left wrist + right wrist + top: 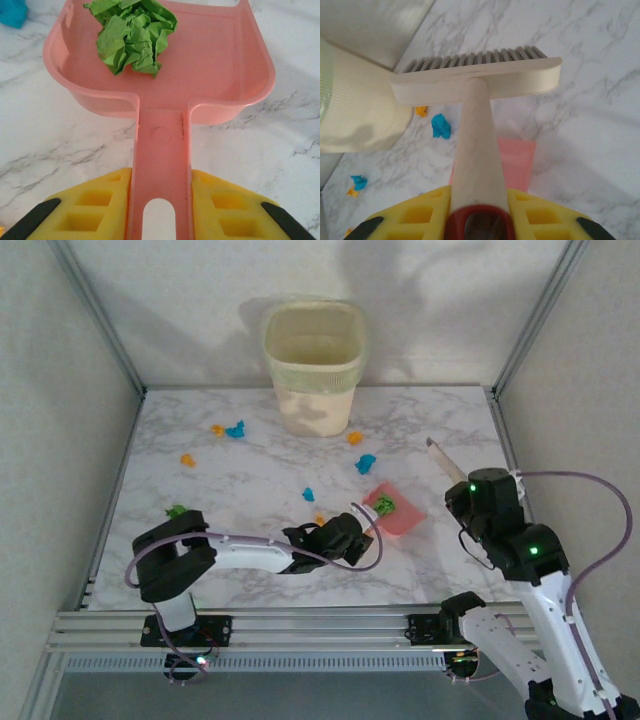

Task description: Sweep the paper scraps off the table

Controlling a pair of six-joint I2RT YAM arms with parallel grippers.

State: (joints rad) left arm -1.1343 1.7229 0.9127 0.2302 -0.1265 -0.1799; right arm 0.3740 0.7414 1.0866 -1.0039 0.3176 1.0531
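Observation:
Paper scraps lie scattered on the marble table (250, 570): orange (217, 428) and blue (236, 429) ones at the far left, a blue one (365, 463) and an orange one (355, 437) near the bin, a green one (177, 510) at the left. A crumpled green scrap (134, 37) sits inside the pink dustpan (215, 75). My left gripper (161, 205) is shut on the dustpan's handle. My right gripper (477, 210) is shut on the cream brush (475, 82), held above the table right of the dustpan (400, 515).
A cream waste bin (313, 365) with a liner stands at the table's far middle. Aluminium frame posts rise at the far corners, and a rail (300, 625) runs along the near edge. Grey walls enclose the table.

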